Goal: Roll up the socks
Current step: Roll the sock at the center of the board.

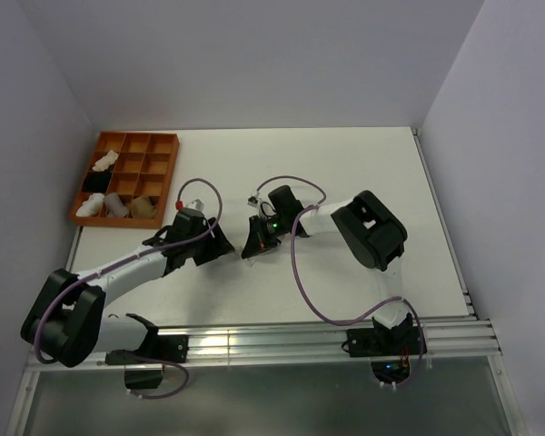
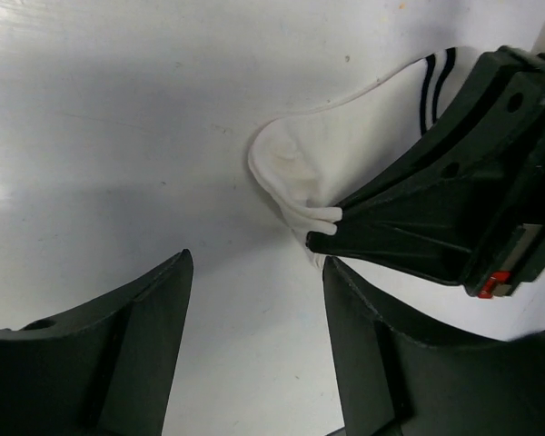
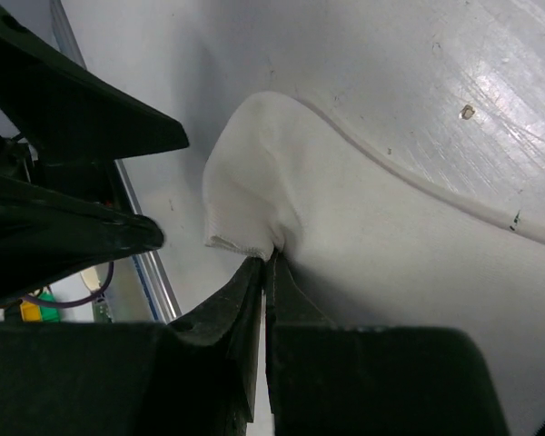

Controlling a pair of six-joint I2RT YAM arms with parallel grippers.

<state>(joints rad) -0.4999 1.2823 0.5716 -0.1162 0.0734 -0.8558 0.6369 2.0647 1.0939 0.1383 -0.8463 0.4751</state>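
Found the right gripper (image 3: 271, 262) pressed tight together, nipping a folded edge of the short white sock (image 2: 345, 145). Saw the fabric puckered into small folds at the pinch, with the rest of the sock spread flat on the white table (image 2: 118, 136) and dark stripes showing at its far end in the left wrist view.

Found the left gripper (image 2: 259, 272) spread wide just beside that pinch, low over the tabletop and gripping nothing. Noted one of its fingers (image 2: 400, 354) close to the sock's rounded end; could not tell whether it touched the cloth.

From above, saw both wrists meeting near the middle of the table, with the sock mostly hidden beneath them.

Noted an orange compartment tray (image 1: 170, 182) well apart, at the far left corner of the table. Counted in it white bundles (image 1: 106, 162), a black bundle (image 1: 95, 182) and, in the near row, a grey sock bundle (image 1: 116, 203) beside a tan-brown sock bundle (image 1: 143, 207).
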